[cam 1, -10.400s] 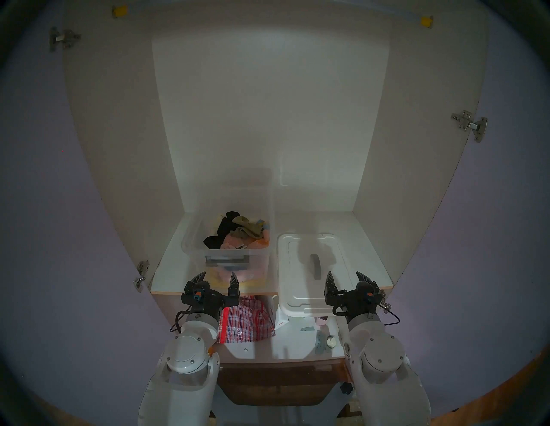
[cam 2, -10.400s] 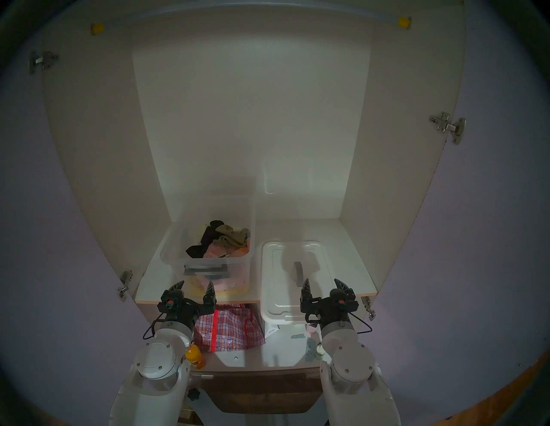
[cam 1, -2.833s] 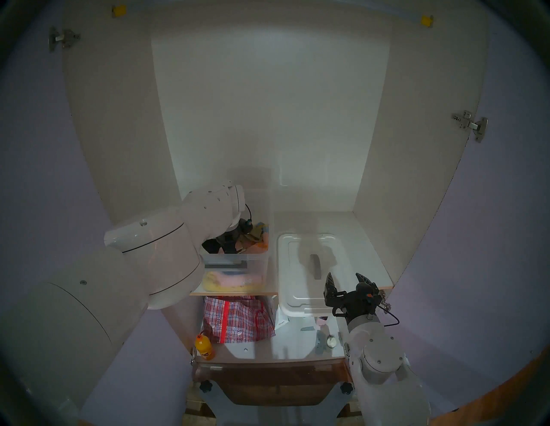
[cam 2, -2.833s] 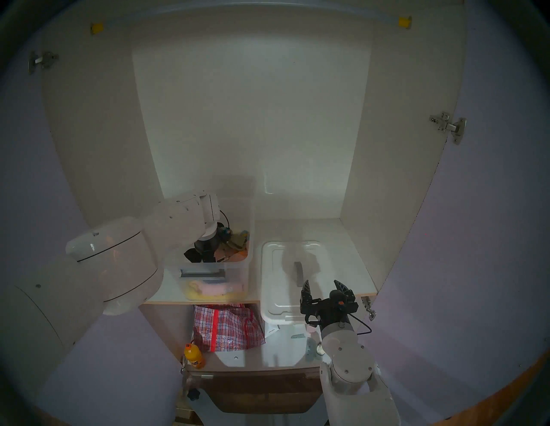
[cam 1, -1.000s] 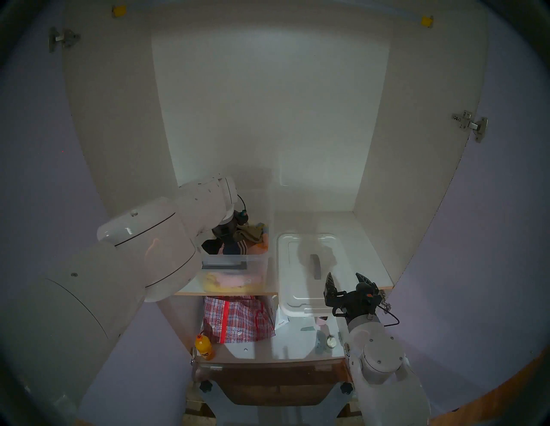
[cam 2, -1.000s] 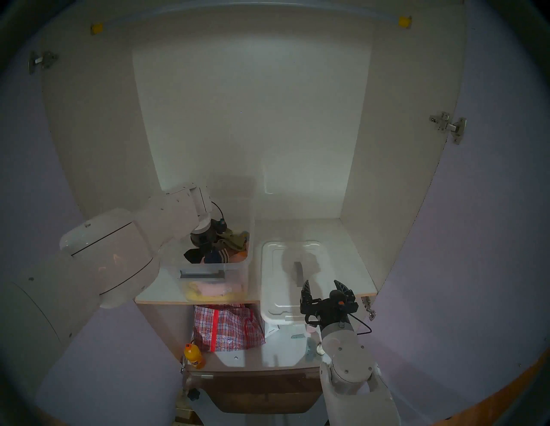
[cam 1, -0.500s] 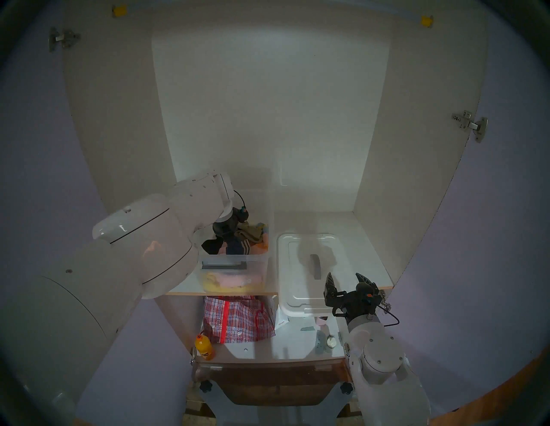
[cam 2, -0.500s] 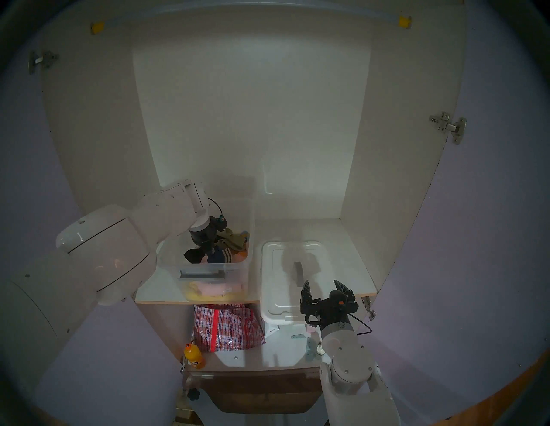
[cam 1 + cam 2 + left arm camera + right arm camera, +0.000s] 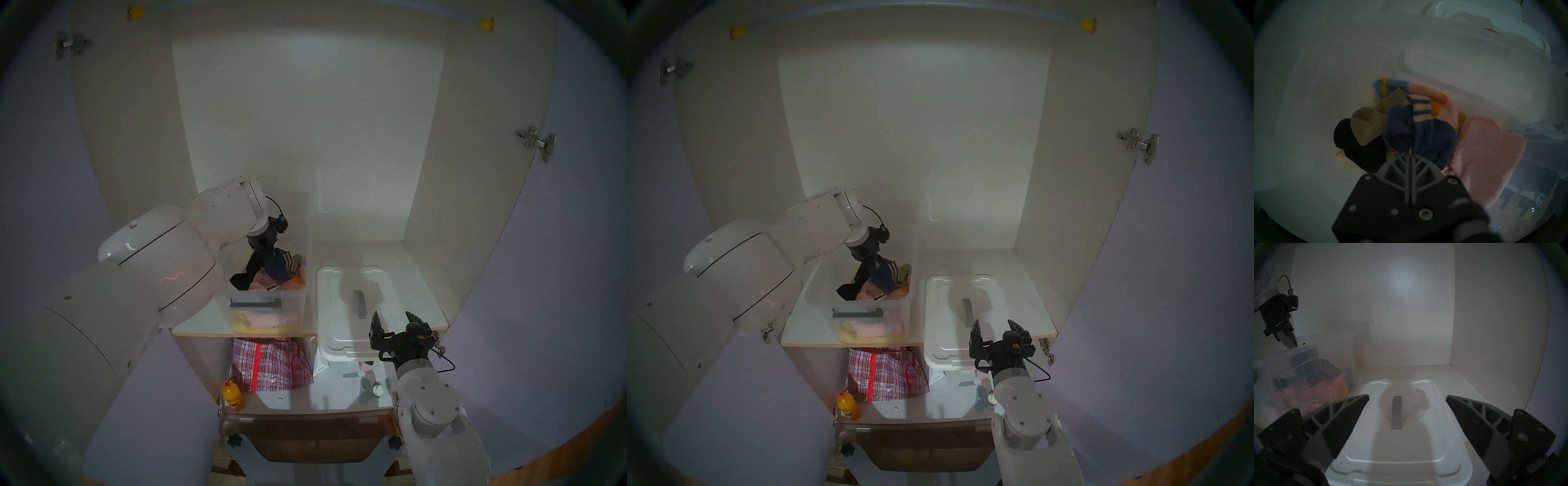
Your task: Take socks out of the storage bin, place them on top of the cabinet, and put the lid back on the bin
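The clear storage bin (image 9: 268, 294) stands on the left of the cabinet shelf (image 9: 417, 292), full of cloth. My left gripper (image 9: 268, 253) hangs over the bin's back half, shut on navy socks (image 9: 279, 268) with pale striped cuffs. The left wrist view shows the socks (image 9: 1425, 135) dangling from the shut fingertips (image 9: 1407, 155). A black garment (image 9: 249, 271) lies in the pile beside the gripper. The white lid (image 9: 339, 325) lies right of the bin, overhanging the shelf front. My right gripper (image 9: 392, 314) is open above the lid's near end, short of its grey handle (image 9: 1396, 412).
Pink (image 9: 1488, 156), tan (image 9: 1367, 129) and blue-yellow (image 9: 1388, 84) cloths lie in the bin under the socks. On the lower shelf sit a red checked bag (image 9: 271, 366), an orange bottle (image 9: 232, 397) and small items at the right. The open doors flank both arms.
My left gripper has moved over the bin and shut on the navy socks. The black garment still lies in the pile where it was. The right arm has not moved.
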Motion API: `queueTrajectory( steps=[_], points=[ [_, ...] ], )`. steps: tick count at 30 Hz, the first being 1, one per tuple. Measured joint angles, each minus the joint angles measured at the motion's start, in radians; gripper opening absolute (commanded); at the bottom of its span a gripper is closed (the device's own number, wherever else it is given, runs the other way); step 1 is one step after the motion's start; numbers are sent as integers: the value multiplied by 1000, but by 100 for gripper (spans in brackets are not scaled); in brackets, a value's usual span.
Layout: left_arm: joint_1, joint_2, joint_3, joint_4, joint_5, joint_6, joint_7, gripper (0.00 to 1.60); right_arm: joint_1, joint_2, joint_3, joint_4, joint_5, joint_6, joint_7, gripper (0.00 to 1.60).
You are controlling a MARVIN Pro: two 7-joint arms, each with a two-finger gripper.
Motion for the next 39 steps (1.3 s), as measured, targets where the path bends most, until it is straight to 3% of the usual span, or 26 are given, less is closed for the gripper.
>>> queueTrajectory(
  steps=[12,25,39],
  points=[
    [-29,29,-18,-19,-8,-25,6,0,0,0,0,1,0,0,0,160],
    [-34,44,-46,-61,-26,-63,-42,0,35,9,-15,-6,14,-1,28,160],
    [-43,43,-67,-127,-43,-95,-97,0,257,8,-104,13,17,14,81,160]
  ],
)
